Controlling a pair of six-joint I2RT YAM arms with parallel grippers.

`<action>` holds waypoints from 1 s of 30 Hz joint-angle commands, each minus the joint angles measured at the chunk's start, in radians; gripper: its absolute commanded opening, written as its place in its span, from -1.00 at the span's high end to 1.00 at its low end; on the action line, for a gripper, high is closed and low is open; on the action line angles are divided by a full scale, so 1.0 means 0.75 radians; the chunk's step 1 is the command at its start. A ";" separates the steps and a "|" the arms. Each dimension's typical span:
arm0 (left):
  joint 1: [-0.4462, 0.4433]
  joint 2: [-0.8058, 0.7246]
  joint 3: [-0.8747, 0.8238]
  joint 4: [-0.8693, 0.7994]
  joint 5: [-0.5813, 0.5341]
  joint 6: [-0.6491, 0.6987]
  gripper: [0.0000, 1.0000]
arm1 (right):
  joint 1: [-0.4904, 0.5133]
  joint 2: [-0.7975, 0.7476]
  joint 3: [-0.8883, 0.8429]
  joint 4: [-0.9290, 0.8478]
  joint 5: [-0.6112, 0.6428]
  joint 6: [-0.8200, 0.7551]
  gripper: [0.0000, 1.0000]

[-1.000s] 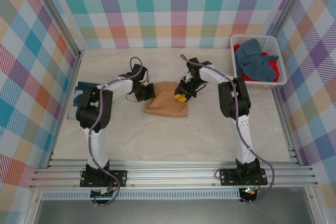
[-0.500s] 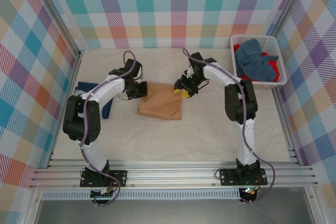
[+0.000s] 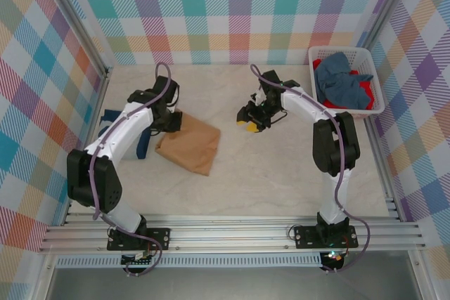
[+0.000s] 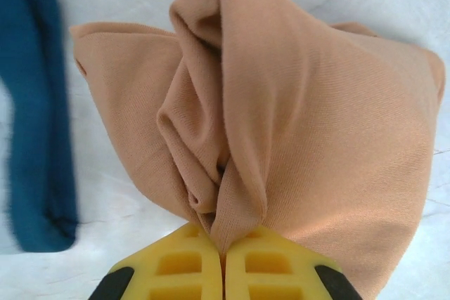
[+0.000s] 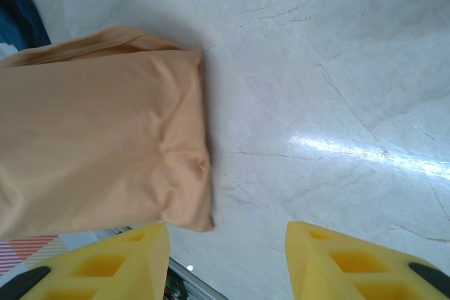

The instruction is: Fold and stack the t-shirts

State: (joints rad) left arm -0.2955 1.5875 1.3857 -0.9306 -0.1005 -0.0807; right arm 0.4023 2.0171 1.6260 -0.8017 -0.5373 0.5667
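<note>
Pinching bunched, creased tan t-shirt [image 4: 302, 138] — left claw [image 4: 223, 247] clamped | right claw [image 5: 226, 237] apart

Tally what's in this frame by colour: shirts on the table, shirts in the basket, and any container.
Tan shirt, on the table: 1
Navy shirt, on the table: 1
Blue shirt, in the basket: 1
Red shirt, in the basket, mostly covered, counted as one: 1
White basket: 1
Total: 5

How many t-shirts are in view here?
4: tan shirt left of centre, navy shirt at the left edge, blue shirt and red shirt in the basket; more may lie hidden there.
</note>
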 commanded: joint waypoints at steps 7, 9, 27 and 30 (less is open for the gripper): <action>0.088 -0.153 0.062 -0.061 -0.211 0.208 1.00 | -0.005 -0.015 -0.016 0.011 -0.074 -0.043 0.08; 0.096 -0.160 0.069 -0.069 -0.241 0.230 1.00 | -0.005 -0.014 -0.016 0.005 -0.071 -0.050 0.08; 0.268 -0.223 0.126 -0.019 -0.280 0.307 1.00 | 0.002 -0.049 -0.083 0.013 -0.073 -0.042 0.09; 0.298 -0.211 0.153 -0.003 -0.255 0.287 1.00 | 0.004 -0.057 -0.100 0.016 -0.070 -0.040 0.10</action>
State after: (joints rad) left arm -0.0982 1.4403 1.4464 -0.9661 -0.2981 0.1284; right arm 0.4023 2.0167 1.5661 -0.7940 -0.5701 0.5591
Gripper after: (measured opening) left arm 0.058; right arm 0.453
